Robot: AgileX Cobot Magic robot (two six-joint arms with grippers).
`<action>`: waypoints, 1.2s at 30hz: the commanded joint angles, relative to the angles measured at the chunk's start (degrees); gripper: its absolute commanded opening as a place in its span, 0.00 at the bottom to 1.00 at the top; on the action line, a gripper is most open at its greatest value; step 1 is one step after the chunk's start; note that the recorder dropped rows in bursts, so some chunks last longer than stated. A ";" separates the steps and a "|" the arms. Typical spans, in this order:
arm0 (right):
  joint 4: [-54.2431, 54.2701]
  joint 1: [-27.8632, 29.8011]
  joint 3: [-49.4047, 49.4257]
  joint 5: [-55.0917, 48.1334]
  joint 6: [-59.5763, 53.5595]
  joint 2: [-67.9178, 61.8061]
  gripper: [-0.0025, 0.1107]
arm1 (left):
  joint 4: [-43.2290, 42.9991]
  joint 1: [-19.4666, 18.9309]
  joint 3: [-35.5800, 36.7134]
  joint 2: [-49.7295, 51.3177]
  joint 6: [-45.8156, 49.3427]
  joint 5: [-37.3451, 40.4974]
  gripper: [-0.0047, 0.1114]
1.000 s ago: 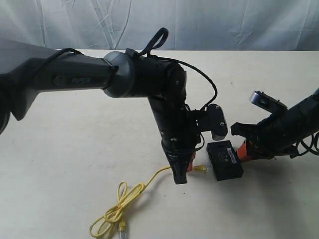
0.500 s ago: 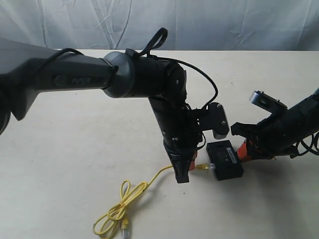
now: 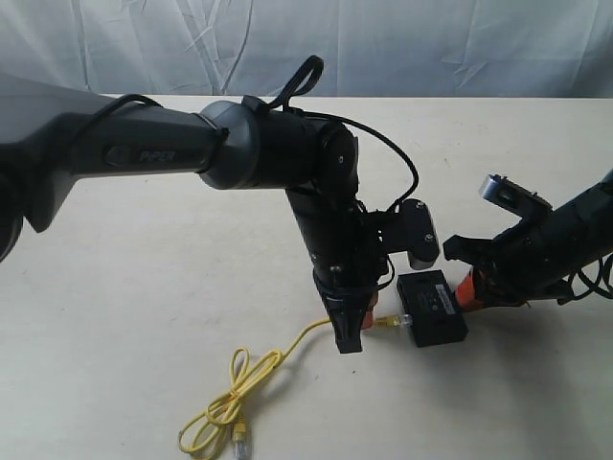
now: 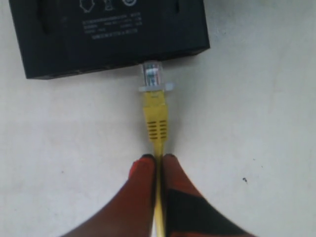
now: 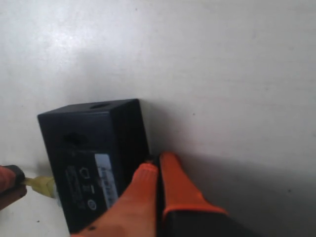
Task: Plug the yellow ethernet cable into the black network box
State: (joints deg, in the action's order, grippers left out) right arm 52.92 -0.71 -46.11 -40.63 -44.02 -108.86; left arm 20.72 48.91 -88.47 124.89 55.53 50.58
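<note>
Yellow ethernet cable [image 3: 278, 356] runs across the table [image 3: 144, 316] from loose loops to the black network box [image 3: 434, 309], which lies between the left gripper [image 3: 348, 335] and the right gripper [image 3: 467, 287].

Left wrist view: the claw is pinched tight on the cord behind its boot, and the clear plug [image 4: 152, 76] meets the box's side.

Right wrist view: the orange fingers [image 5: 177, 187] are closed together and empty, with their tips against the box.

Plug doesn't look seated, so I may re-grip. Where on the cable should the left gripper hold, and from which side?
Hold the cable by its ribbed boot, just behind the clear plug, not the thin cord that the left gripper pinches; the cord would likely buckle. Come from the side away from the box, in line with the plug, pinching the boot's flanks.
</note>
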 commanded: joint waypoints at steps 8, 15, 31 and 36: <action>1.47 -0.02 0.09 -2.51 0.99 -0.11 0.01 | 1.74 0.24 -0.32 -0.08 -1.44 -0.80 0.04; 1.36 -0.02 0.09 -2.73 1.54 -0.11 0.01 | 1.74 0.24 -0.32 -0.08 -3.57 -1.53 0.04; 1.58 -0.02 1.32 -1.48 1.54 -0.11 0.01 | 5.63 0.24 -0.32 -0.77 3.87 -2.16 0.04; 1.58 -0.02 1.32 -1.74 1.54 -0.11 0.01 | 5.52 0.24 -0.32 -0.77 2.94 -2.82 0.04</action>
State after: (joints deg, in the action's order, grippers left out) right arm 54.15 -0.71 -45.11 -40.86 -42.46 -108.86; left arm 25.10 48.91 -88.47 124.89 59.29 49.79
